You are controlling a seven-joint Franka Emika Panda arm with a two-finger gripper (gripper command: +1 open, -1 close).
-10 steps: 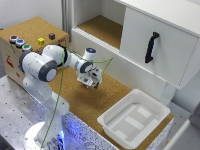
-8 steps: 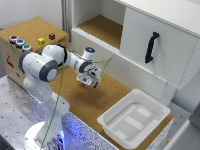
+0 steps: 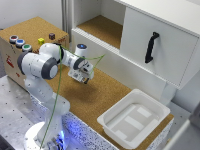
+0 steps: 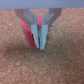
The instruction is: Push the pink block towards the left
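Exterior view: Panda arm reaches low over cork worktop (image 3: pixel 107 97), end effector (image 3: pixel 82 76) near surface in front of cabinet. Pink block not discernible here, likely hidden under end effector. Yellow cube (image 3: pixel 41 41) and dark purple cube (image 3: pixel 52 36) sit close together on raised cork box, irrelevant to push. White tray (image 3: pixel 134 118) lies toward exterior view's right.

Wrist view: fingers (image 4: pixel 36 34) drawn together, nothing clamped; closed tips suit pushing. Pink block (image 4: pixel 24 32) on cork just beside fingers, seemingly touching, placed for sideways shove.

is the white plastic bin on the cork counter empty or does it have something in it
Empty. The exterior view shows only the bare white floor inside the white plastic bin.
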